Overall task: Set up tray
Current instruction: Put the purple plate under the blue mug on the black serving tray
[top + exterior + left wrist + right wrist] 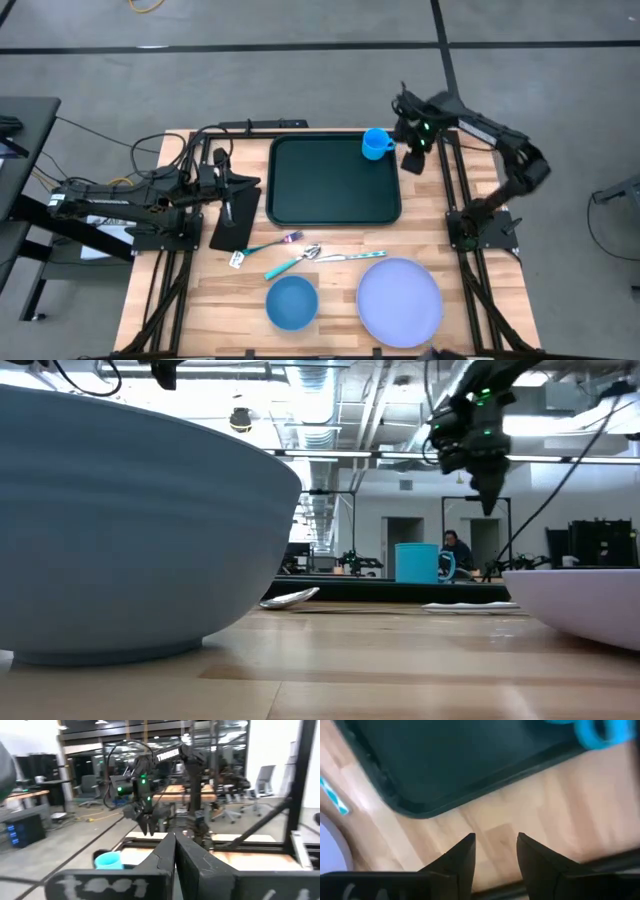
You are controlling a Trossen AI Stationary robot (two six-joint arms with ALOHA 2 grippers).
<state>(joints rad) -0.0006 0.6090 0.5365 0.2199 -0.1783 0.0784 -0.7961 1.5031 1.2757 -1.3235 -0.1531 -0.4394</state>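
Nearest the camera sat a smooth round blue bowl [291, 302] on the slatted wooden table [200, 290]. On the glossy dark green rimmed tray [330, 185] stood a cylindrical blue cup [375, 144]. Beside it the right tool [413, 160] hung released and empty, while the left tool [228, 212] was clenched on nothing.

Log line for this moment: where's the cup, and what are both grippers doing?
cup: on tray, far right corner | right gripper: open, empty, above table beside tray | left gripper: shut, waiting left of tray

I see my right gripper [495, 845] raised above the surface at the far right, its jaws pointing down with a narrow gap between them and nothing held. My left gripper [175, 840] waits high at the left side, jaws pressed together, arm stretched level.
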